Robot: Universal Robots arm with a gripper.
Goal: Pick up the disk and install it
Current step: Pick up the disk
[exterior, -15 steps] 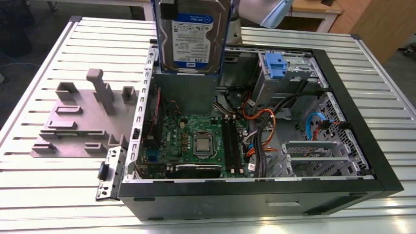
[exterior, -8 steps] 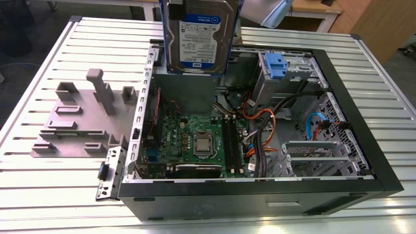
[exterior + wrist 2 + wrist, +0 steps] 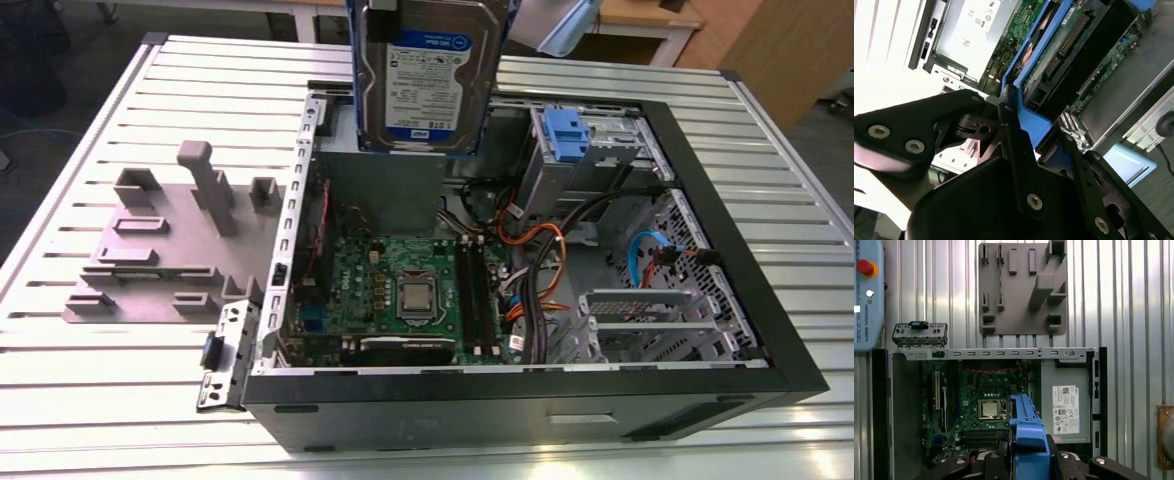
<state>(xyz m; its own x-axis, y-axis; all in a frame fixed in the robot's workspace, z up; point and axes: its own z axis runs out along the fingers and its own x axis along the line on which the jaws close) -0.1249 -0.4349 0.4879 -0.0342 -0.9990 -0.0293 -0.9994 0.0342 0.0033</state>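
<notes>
Exterior view | disk (image 3: 427, 80) upright above open computer case (image 3: 534, 415) | motherboard (image 3: 400, 280) inside | jaws seemingly clamped on disk

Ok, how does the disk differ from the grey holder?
The disk hangs upright in the gripper above the case; the holder lies flat on the table beside it. The disk is silver with a label and blue frame; the holder is plain grey.

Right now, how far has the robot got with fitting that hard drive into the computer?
Pickup looks done: the disk is off the table, hanging upright above the open computer case. In hand: the gripper clamps its blue carrier bracket. Left: installing; the disk is not yet seated in the case.
</notes>
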